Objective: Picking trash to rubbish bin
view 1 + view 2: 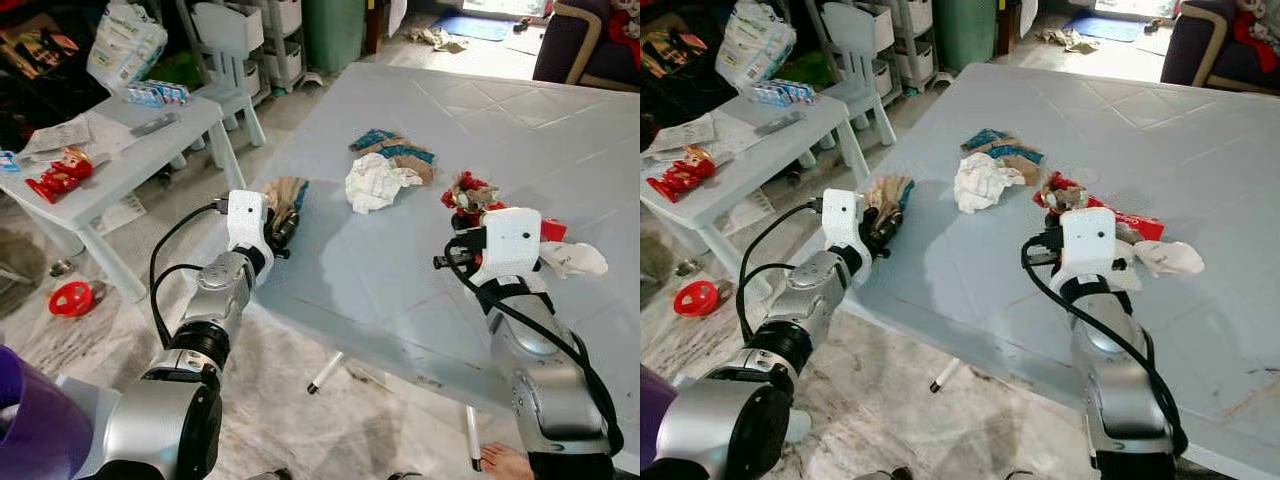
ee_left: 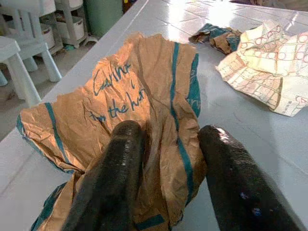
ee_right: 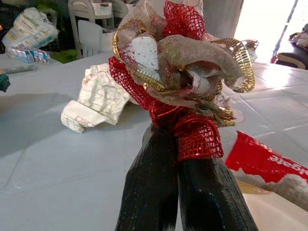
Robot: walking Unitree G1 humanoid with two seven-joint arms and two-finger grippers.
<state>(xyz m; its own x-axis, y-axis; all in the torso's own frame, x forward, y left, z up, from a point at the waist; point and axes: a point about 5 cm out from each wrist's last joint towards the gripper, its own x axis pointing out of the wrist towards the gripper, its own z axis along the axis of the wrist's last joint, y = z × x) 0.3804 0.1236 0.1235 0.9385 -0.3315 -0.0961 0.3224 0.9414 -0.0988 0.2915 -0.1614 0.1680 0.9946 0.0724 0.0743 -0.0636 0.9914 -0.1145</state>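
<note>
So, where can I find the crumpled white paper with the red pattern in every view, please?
Left eye view: the white paper lies mid-table, beside the brown and teal wrapper.
Right eye view: white paper, upper middle, the same wrapper just behind it.
Left wrist view: upper right corner, beyond the brown paper bag.
Right wrist view: left of centre, behind the red and gold ribbon.
Shared landmark: the pale blue table.
</note>
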